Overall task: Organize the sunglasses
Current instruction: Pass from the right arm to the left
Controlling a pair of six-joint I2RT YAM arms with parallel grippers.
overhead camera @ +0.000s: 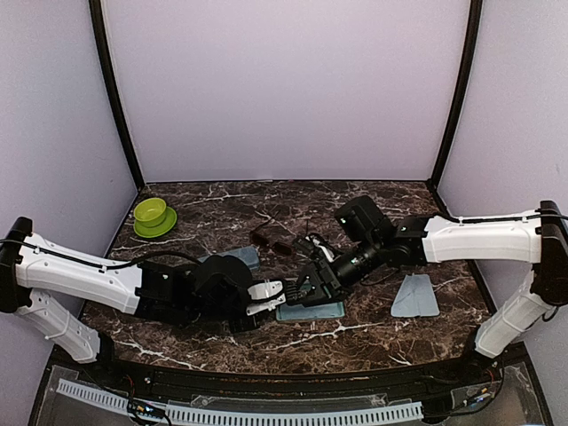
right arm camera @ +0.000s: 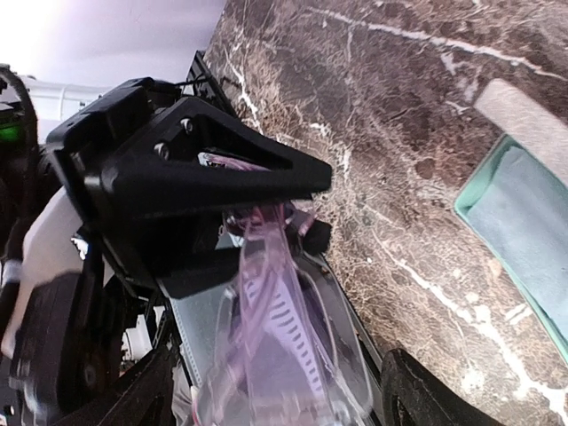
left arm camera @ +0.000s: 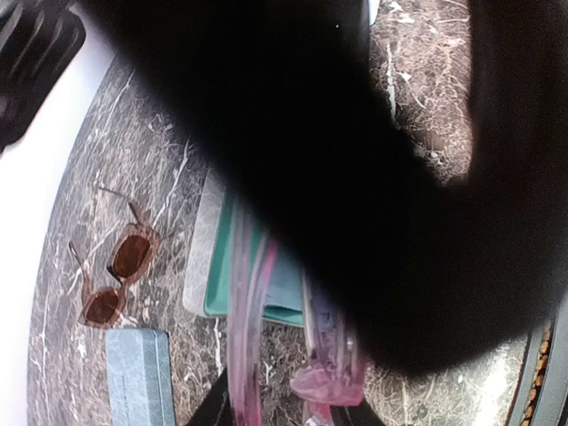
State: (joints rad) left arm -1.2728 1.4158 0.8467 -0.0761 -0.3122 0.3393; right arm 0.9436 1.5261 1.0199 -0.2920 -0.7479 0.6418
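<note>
Left wrist view: pale-framed, purple-lensed sunglasses sit pinched in the left gripper; the right gripper, reaching from opposite, stands wide.

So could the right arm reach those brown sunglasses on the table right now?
Probably yes. The brown sunglasses lie uncovered just beyond the right tool, which stands open; nothing sits between them, and the blue-grey case lies off to one side.
</note>
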